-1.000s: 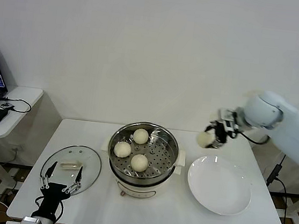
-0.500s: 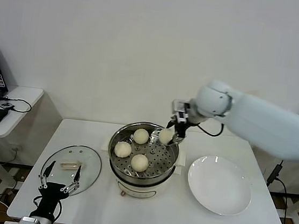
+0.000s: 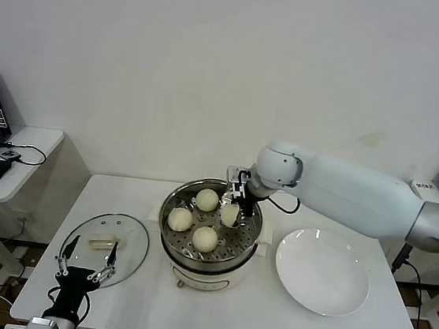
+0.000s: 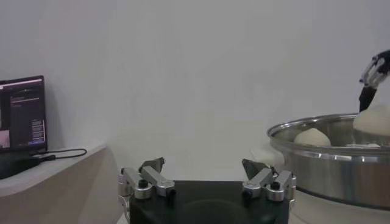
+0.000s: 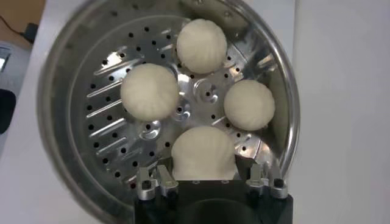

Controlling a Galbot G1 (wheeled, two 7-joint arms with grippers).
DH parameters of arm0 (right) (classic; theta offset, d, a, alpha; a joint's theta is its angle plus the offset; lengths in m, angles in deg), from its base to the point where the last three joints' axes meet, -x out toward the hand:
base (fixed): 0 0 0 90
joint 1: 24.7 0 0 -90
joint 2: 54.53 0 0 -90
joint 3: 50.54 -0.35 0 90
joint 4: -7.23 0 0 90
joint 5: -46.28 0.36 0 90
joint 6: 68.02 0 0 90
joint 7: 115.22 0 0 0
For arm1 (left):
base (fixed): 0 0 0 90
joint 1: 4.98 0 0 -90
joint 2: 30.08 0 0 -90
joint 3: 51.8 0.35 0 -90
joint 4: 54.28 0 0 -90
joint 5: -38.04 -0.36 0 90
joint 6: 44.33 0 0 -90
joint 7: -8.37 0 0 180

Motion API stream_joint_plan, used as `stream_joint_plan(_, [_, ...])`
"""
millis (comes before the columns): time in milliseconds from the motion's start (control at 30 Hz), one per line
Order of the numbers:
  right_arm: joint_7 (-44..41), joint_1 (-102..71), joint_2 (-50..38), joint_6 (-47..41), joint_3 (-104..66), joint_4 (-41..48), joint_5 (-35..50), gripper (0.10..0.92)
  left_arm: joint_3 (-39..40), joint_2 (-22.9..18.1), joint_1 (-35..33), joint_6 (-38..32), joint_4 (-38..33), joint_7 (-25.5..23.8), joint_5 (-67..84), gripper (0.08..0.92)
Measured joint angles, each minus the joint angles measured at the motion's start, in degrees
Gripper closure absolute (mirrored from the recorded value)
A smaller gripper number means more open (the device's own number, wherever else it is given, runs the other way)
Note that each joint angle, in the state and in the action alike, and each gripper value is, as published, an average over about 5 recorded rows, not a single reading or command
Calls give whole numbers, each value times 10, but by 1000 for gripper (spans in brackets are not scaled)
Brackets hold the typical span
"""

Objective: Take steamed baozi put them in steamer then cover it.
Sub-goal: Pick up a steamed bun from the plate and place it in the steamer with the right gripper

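Observation:
The steel steamer (image 3: 169, 206) stands mid-table on its cream base. Three baozi (image 3: 207, 200) (image 3: 180, 219) (image 3: 205, 238) lie on its perforated tray (image 5: 109, 140). My right gripper (image 3: 234, 207) reaches into the pot from the far right side, shut on another baozi (image 5: 203, 152) held just above the tray, close to the near wall in the right wrist view. The glass cover (image 3: 105, 245) lies flat on the table left of the steamer. My left gripper (image 3: 87, 265) hovers open over the cover's front edge, holding nothing; in its wrist view (image 4: 206, 173) the steamer (image 4: 329, 164) shows beside it.
A white plate (image 3: 322, 271) with nothing on it lies right of the steamer. A side table (image 3: 13, 165) with a laptop, mouse and cable stands at far left. The white wall is close behind the table.
My right arm has swung left from above the plate to over the steamer, carrying the baozi, and has lowered it into the pot. The left arm has stayed put.

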Motion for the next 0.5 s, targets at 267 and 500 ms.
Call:
stream_joint_plan(267, [12, -24, 11, -2, -7, 17, -16, 381, -2, 0, -1, -1, 0, 1, 0, 177])
stream_joint_plan(500, [15, -32, 8, -3, -19, 18, -24, 268, -3, -2, -2, -6, -1, 4, -1, 177])
